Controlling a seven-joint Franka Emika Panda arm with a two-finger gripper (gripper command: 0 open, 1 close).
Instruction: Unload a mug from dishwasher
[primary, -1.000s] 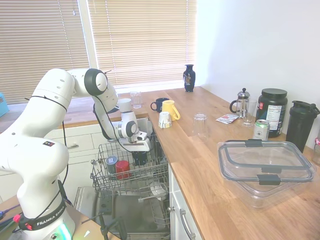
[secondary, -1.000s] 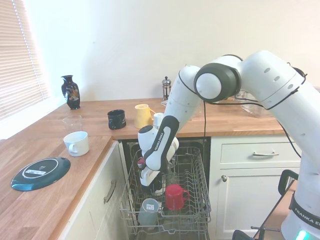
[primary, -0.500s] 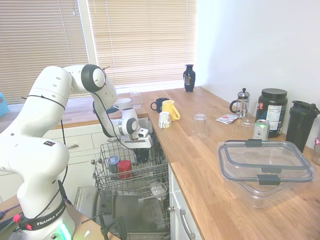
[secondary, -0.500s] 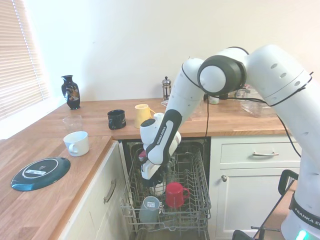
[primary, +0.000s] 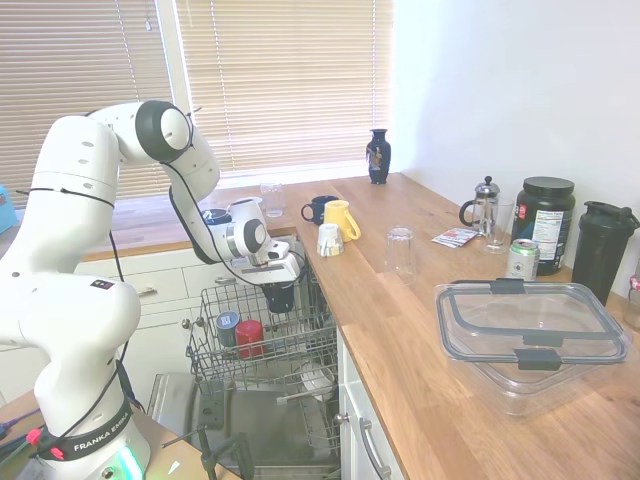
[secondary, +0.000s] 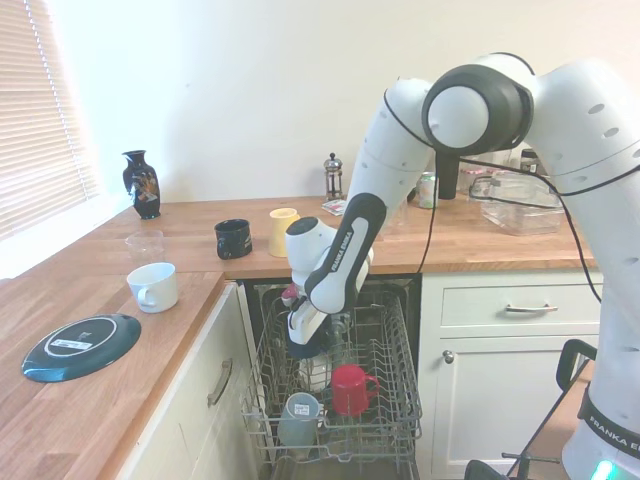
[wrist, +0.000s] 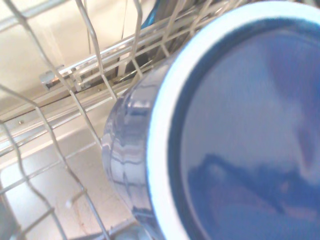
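The mug (primary: 281, 298) is dark navy and hangs just above the dishwasher's grey wire rack (primary: 207, 335), near its back. My gripper (primary: 279, 285) is shut on the upturned mug's handle from above. The second exterior view shows the same mug (secondary: 300, 347) under the gripper (secondary: 303, 335), over the rack (secondary: 402, 352) of the open dishwasher. In the wrist view the mug (wrist: 127, 150) fills most of the picture, glossy blue with a pale base ring, and the rack wires lie behind it.
A red mug (primary: 247, 337) and a dark cup with a light-blue top (primary: 226, 324) stand in the rack's front part. On the worktop to the right are a navy mug (primary: 318, 209), a yellow mug (primary: 342, 218), a white cup (primary: 329, 240) and a glass (primary: 400, 251).
The gripper has risen, carrying the dark mug up out of the wires. The red mug and the blue-topped cup have stayed in place.
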